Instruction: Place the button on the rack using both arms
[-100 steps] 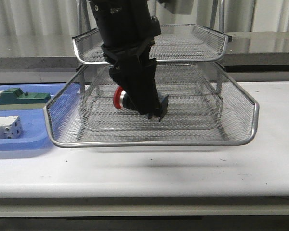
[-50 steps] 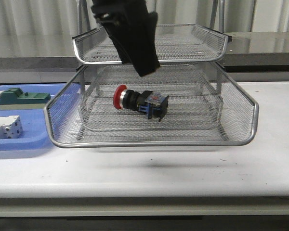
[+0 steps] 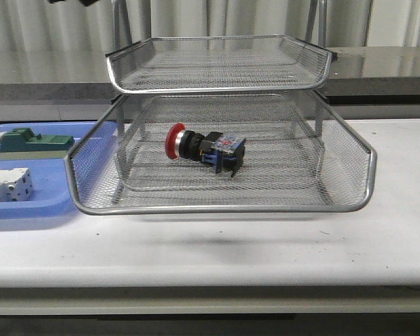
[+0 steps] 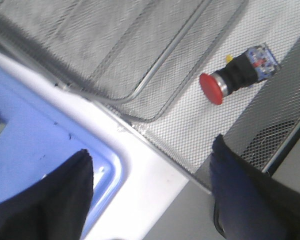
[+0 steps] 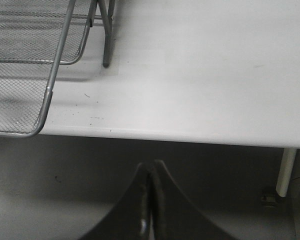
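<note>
Up and away goes the left gripper (image 4: 150, 195) — fingers wide apart, empty — leaving the red-headed black push-button (image 3: 204, 148) sideways in the silver wire-mesh rack (image 3: 220, 203); the right gripper (image 5: 149, 210) is pinched closed, farther off.

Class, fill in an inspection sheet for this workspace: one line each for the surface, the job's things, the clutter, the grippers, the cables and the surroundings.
Surface: white table, faint dark marks near its front edge.
Job's things: button lies on its side in the pulled-out lower tier of the rack, red head toward the blue tray; top tier holds nothing.
Clutter: blue tray beside the rack, holding a green-topped block and a white breaker.
Grippers: left gripper open, above the rack's edge, holding nothing; right gripper shut, off the table's front edge.
Cables: a thin dark one below the table's front edge.
Surroundings: pale curtain and a grey ledge behind.
</note>
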`<state>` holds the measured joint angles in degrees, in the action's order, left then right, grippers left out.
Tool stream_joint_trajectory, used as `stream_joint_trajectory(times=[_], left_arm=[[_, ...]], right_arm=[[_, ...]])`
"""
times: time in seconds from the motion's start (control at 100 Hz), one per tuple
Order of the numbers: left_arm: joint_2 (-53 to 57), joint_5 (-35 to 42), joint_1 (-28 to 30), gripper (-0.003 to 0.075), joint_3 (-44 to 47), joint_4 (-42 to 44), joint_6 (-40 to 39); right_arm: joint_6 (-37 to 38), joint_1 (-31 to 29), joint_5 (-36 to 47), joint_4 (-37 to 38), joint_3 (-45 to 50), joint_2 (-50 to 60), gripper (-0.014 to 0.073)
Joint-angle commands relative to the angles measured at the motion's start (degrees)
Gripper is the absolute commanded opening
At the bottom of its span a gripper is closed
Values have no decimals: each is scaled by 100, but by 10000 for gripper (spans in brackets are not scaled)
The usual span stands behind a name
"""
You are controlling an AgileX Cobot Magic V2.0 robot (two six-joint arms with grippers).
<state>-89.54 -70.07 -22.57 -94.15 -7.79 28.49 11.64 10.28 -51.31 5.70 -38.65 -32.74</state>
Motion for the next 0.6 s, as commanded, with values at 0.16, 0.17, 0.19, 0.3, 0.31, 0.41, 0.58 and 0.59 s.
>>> stream_joint_trajectory(times=[0.16, 0.17, 0.19, 0.3, 0.31, 0.41, 0.58, 0.59], left_arm=[[1530, 1357, 743, 479, 1474, -97, -311], [1617, 1399, 784, 479, 1528, -97, -328], [1748, 1522, 846, 479, 1692, -97, -340], [2403, 2194, 1132, 479, 2569, -162, -368], [2490, 2238, 1165, 479, 2623, -176, -368], [3113, 2910, 1385, 479, 3402, -298, -368], [4219, 4097, 1629, 479, 4629, -496, -368], [4320, 4151, 1641, 479, 4679, -516, -368]], right_arm=[[-5, -45, 332, 84, -187, 2, -71], [-5, -45, 332, 84, -187, 2, -71], [-5, -45, 332, 84, -187, 2, -71], [-5, -45, 332, 84, -187, 2, -71], [-5, -45, 332, 84, -187, 2, -71], [-5, -45, 332, 84, -187, 2, -71], [-5, -45, 332, 84, -187, 2, -71], [-5, -45, 332, 84, -187, 2, -71]])
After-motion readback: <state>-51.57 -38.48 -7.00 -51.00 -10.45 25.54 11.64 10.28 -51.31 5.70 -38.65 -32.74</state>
